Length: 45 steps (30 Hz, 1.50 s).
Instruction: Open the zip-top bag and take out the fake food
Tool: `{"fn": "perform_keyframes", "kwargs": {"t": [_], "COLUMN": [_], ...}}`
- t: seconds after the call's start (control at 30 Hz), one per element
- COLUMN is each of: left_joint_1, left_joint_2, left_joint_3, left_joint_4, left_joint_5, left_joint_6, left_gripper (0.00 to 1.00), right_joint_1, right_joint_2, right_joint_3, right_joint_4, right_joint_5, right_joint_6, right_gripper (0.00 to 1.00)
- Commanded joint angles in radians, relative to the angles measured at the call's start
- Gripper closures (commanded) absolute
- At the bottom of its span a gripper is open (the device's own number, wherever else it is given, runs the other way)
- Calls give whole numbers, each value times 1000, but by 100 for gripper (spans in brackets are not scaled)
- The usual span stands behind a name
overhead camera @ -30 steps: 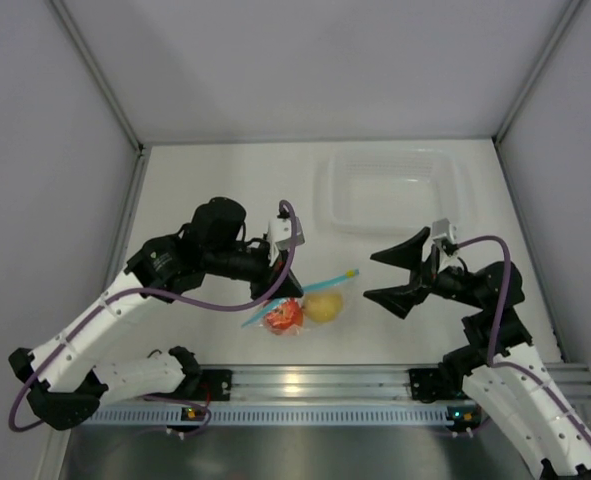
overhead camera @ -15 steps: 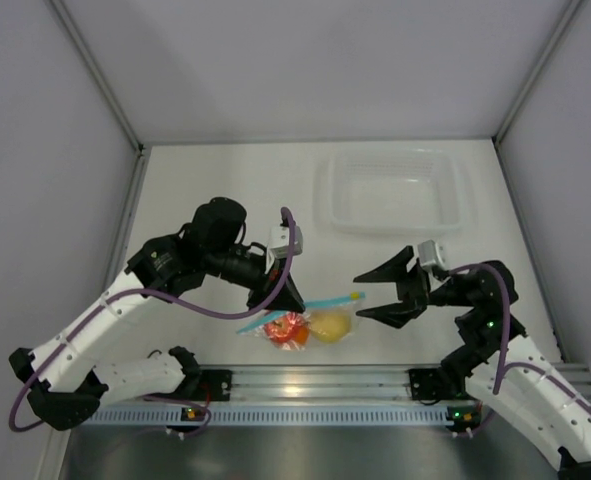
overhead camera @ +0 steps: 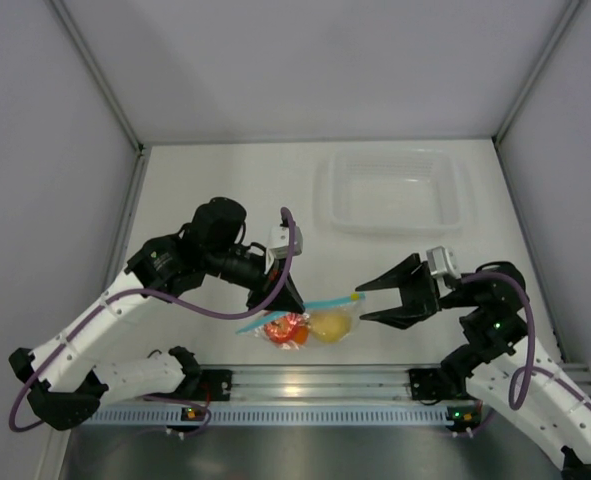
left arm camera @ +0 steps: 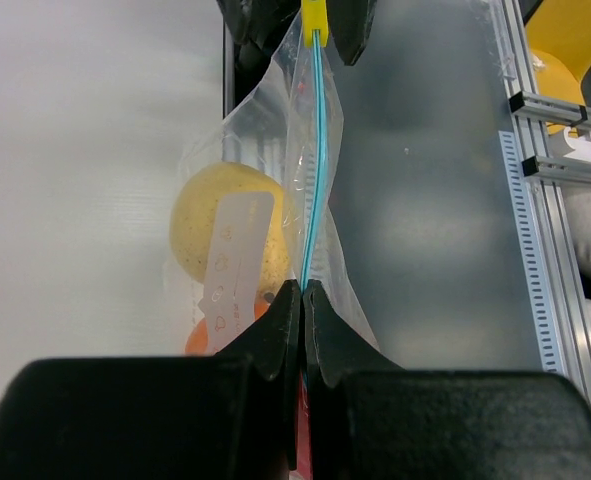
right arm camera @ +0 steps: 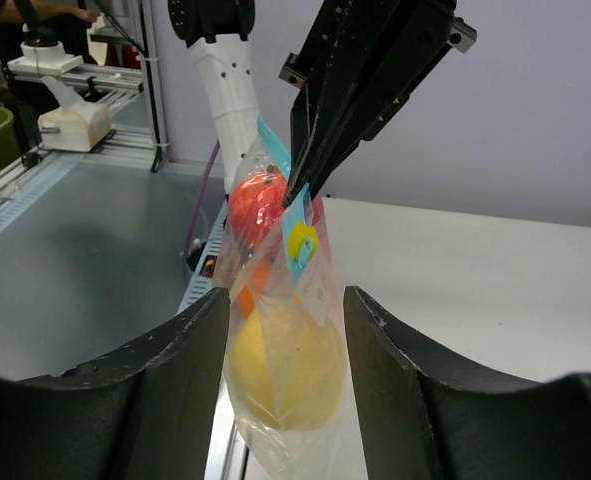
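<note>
The zip-top bag (overhead camera: 310,322) hangs clear of the table, its blue zip strip (left arm camera: 315,150) stretched taut. My left gripper (overhead camera: 291,300) is shut on that strip (left arm camera: 303,292). The fake food is inside: a yellow fruit (right arm camera: 285,365), a red one (right arm camera: 258,200) and a sliver of orange (right arm camera: 248,285). My right gripper (right arm camera: 285,295) is open, its fingers (right arm camera: 190,345) on either side of the bag's end below the yellow slider (right arm camera: 301,243). From above, the right gripper (overhead camera: 363,304) brackets the strip's right tip.
A clear rigid tray (overhead camera: 456,196) sits at the back right of the white table. An aluminium rail (overhead camera: 315,382) runs along the near edge, just below the hanging bag. Grey walls close in the sides and back.
My right gripper has moved toward the near edge to the bag's slider end and narrowed its jaws around it. The left gripper shifted slightly toward the near edge with the bag.
</note>
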Motion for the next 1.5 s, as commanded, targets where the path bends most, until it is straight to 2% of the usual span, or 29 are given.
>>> {"fn": "perform_keyframes", "kwargs": {"t": [0.0, 0.17, 0.43, 0.73, 0.97, 1.13, 1.47], "left_joint_1": [2, 2, 2, 2, 2, 2, 2], "left_joint_2": [-1, 5, 8, 12, 8, 5, 2], "left_joint_3": [12, 17, 11, 19, 19, 22, 20], "left_joint_4": [22, 22, 22, 20, 22, 22, 22], "left_joint_5": [41, 47, 47, 42, 39, 39, 41], "left_joint_6": [22, 21, 22, 22, 21, 22, 24], "left_gripper": [100, 100, 100, 100, 100, 100, 100], "right_joint_1": [27, 39, 44, 45, 45, 45, 47], "right_joint_2": [-7, -10, 1, 0, 4, 7, 7], "right_joint_3": [57, 60, 75, 82, 72, 74, 66], "right_joint_4": [48, 45, 16, -27, -24, -33, -27], "right_joint_5": [-38, -31, 9, 17, 24, 21, 24], "right_joint_6": [-11, -11, -11, -40, -37, -45, -42], "right_gripper": [50, 57, 61, 73, 74, 80, 76]}}
